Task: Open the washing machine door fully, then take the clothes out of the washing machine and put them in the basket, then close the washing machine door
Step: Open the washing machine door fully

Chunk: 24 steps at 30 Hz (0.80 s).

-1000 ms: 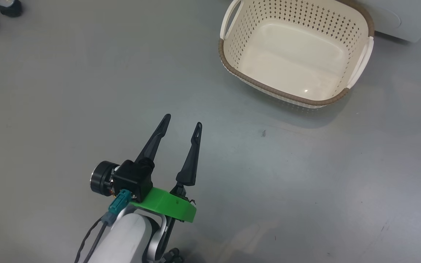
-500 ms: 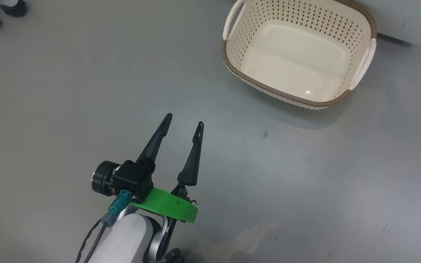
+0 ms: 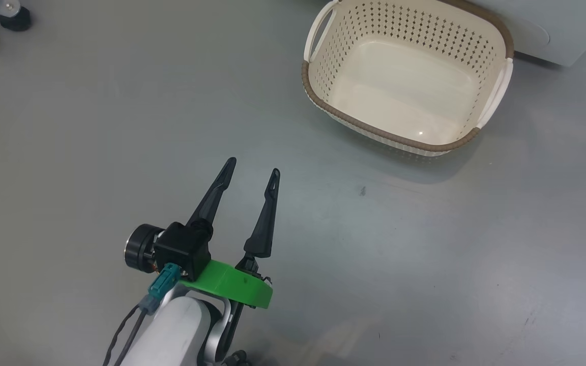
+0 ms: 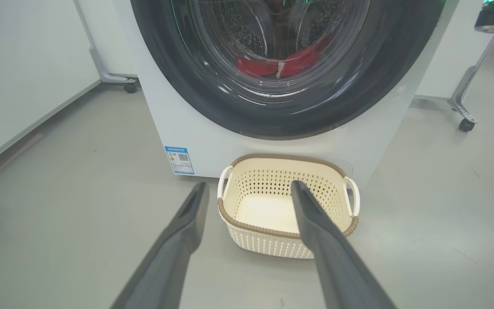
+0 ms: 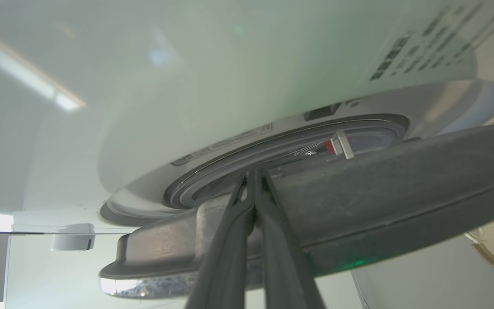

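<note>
The whole head view is shifted slightly by a camera move. The basket [image 3: 410, 30], the dark speck [image 3: 362, 190] on the floor [image 3: 69, 127] and the wheels [image 3: 16, 21] are seen a little lower and further left than a second ago. In the frame, the basket is brought a touch nearer the fingertips of the left gripper [image 3: 252, 166].

We note even, diffuse overhead light. In the head view the basket [image 3: 405, 25] casts a soft shadow down-right onto the floor [image 3: 69, 127]. In the left wrist view glare streaks cross the washing machine door [image 4: 281, 118] glass. In the right wrist view the washing machine [image 5: 187, 64] panel is blurred and reflects a bright strip; edges bow.
</note>
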Tool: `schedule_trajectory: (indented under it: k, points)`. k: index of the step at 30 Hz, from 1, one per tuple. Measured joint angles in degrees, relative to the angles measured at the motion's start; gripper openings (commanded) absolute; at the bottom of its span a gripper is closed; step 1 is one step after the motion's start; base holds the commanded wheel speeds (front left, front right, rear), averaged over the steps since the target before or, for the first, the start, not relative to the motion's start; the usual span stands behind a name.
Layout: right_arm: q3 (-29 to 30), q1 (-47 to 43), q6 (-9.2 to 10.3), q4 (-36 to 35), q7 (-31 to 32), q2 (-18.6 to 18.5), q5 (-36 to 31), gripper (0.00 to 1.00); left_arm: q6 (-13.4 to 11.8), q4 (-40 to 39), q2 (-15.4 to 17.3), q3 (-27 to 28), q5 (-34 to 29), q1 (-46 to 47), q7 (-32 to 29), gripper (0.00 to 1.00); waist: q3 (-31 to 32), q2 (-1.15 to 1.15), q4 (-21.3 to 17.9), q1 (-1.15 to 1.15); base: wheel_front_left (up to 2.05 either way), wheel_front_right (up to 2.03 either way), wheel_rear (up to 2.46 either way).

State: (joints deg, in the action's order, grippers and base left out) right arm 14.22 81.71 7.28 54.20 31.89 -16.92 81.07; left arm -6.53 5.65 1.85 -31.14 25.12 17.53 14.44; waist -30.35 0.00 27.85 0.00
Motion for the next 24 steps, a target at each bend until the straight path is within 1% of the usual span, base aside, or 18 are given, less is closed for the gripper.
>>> schedule_trajectory:
  k: [19,24]
  points:
    - [-1.1,-1.7,0.01,3.2,6.1,0.6,0.5,0.00,-0.3,0.7,0.0,1.0,-0.1,0.0,0.0,1.00,2.5,0.00,-2.5,0.00,0.00,0.00,0.00]
    - [-1.9,-2.4,0.01,3.9,7.2,0.9,0.5,0.00,-0.3,1.0,0.0,2.0,-1.1,-0.1,0.0,1.00,3.3,0.00,-3.1,0.00,0.00,0.00,0.00]
